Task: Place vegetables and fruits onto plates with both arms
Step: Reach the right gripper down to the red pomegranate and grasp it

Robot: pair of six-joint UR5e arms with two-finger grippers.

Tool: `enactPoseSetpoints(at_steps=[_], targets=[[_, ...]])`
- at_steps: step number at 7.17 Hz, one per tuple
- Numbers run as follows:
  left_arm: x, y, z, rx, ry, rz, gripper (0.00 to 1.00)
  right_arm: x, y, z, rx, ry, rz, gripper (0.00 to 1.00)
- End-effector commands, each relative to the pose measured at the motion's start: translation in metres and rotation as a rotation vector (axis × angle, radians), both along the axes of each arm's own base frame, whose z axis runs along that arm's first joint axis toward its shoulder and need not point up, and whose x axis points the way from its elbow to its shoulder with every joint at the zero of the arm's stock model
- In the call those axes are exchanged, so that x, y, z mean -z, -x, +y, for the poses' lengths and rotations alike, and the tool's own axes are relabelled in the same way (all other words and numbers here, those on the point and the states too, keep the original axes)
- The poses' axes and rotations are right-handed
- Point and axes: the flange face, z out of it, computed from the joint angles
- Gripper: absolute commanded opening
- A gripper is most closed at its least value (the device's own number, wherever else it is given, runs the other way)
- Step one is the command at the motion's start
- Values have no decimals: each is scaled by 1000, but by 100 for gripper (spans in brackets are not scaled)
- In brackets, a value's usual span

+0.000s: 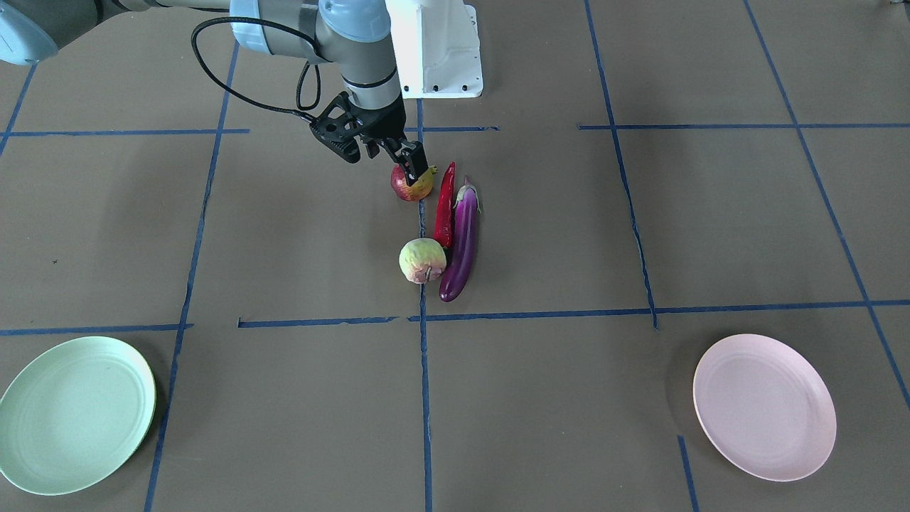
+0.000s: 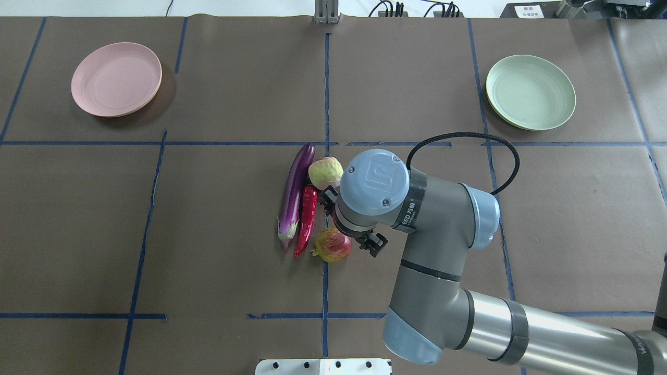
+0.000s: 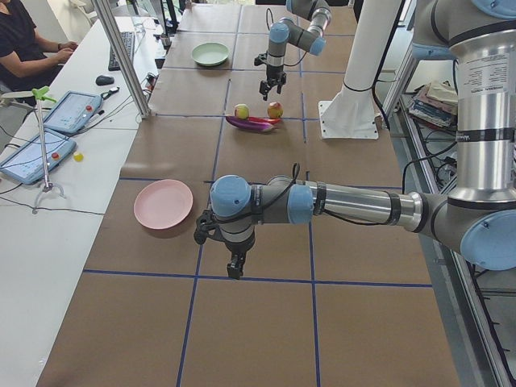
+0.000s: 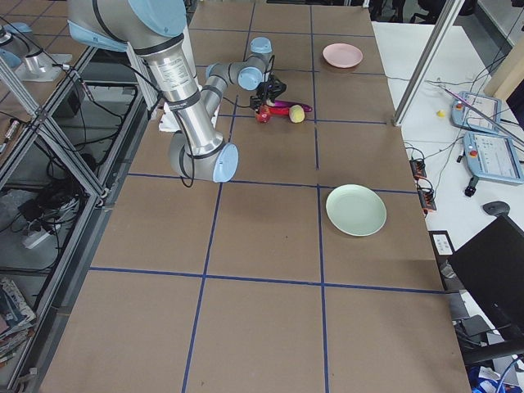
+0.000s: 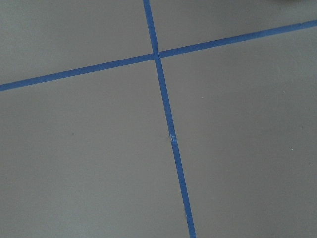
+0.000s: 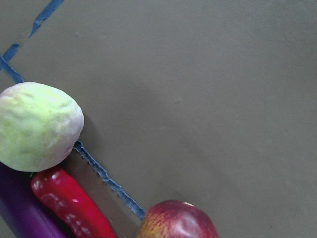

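Note:
The pomegranate (image 1: pixel 409 188) lies on the table nearest the robot, with the red chili (image 1: pixel 445 206), the purple eggplant (image 1: pixel 463 242) and the pale yellow-green fruit (image 1: pixel 422 260) beside it. My right gripper (image 1: pixel 409 162) hangs just above the pomegranate, its jaws look open and empty. The right wrist view shows the pomegranate (image 6: pixel 176 220), chili (image 6: pixel 69 201) and pale fruit (image 6: pixel 39 126). My left gripper (image 3: pixel 235 268) hovers low over bare table next to the pink plate (image 3: pixel 163 204); I cannot tell its state. The mint plate (image 1: pixel 75 414) and pink plate (image 1: pixel 764 407) are empty.
The white base block (image 1: pixel 437 50) stands at the robot's edge. Blue tape lines (image 5: pixel 166 119) cross the brown table. In the overhead view my right arm (image 2: pixel 443 224) covers the table right of the fruits. A side table with tablets (image 3: pixel 36 153) and a seated person (image 3: pixel 24 40) runs along the far side.

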Motion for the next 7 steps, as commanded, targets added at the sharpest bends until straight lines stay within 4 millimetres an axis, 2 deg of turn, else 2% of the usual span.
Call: enactPoseSetpoints(at_steps=[1,2,4,7], targets=[[-3,0,10,-1,1,0,100,5,17,2,-13,19,8,100],[0,0,10,0,-4,0,100,0,30,15,-6,36,21,100],[-3,0,10,-2,0,0,100,-7,44,23,-22,17,50,100],[0,0,10,-2,-6,0,100,-18,54,17,-40,7,85,100]])
